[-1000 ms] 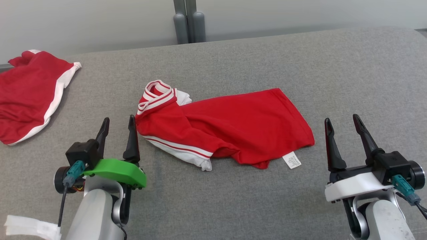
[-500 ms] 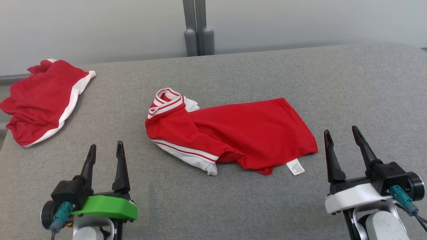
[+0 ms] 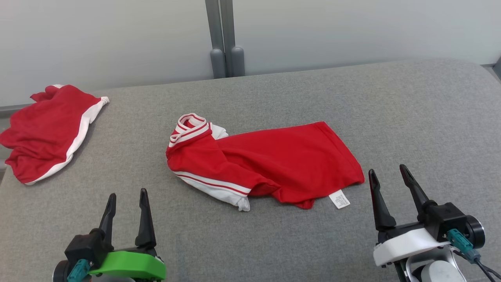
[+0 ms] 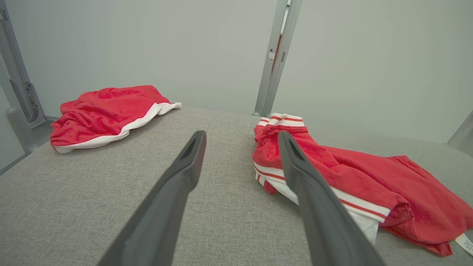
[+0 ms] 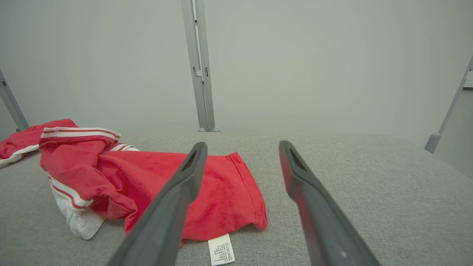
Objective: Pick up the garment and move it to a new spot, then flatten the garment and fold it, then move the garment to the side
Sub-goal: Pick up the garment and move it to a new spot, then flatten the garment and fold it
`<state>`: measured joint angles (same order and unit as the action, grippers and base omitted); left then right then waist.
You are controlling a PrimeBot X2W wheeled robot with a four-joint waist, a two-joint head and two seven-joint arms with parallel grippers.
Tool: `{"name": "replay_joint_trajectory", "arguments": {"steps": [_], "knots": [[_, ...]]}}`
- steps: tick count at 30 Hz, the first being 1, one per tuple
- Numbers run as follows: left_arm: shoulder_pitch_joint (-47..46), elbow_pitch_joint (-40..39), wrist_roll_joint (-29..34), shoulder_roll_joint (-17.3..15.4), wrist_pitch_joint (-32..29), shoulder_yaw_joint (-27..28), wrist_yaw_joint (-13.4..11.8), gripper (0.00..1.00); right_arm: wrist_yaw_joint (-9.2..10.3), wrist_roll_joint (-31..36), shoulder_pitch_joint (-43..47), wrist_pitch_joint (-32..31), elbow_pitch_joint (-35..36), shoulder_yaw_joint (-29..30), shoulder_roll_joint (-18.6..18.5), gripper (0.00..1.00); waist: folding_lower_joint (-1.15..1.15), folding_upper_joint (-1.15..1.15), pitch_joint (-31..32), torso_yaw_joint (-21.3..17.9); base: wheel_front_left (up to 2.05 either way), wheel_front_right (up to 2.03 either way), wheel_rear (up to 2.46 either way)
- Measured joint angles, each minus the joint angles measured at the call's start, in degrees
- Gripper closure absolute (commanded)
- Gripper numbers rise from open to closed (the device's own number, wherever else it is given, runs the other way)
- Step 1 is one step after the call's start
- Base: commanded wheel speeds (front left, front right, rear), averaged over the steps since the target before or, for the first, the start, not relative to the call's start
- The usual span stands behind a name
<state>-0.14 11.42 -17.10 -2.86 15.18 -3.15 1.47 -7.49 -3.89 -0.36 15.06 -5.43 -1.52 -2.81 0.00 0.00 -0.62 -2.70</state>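
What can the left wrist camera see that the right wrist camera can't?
Left wrist view's own: the left gripper, open, and the whole second red garment with its white edge. Right wrist view's own: the right gripper, open, and the white label in full. Both share: the red garment with its striped collar, the grey surface and the metal post.

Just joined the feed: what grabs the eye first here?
A crumpled red garment with white-striped trim lies in the middle of the grey surface, its white tag toward the robot. A second red garment sits at the far left edge. The left gripper and right gripper stand open and empty on the near side.
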Motion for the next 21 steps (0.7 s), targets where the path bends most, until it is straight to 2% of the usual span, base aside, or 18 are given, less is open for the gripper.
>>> {"name": "replay_joint_trajectory", "arguments": {"steps": [21], "knots": [[0.44,0.69,-0.43,0.01,0.0,-0.34,-0.53,0.0,0.0,-0.05,-0.33,0.0,-0.74,-0.48,-0.01,0.0,0.0,0.0,-0.83,0.19,0.0,0.0,0.0]]}}
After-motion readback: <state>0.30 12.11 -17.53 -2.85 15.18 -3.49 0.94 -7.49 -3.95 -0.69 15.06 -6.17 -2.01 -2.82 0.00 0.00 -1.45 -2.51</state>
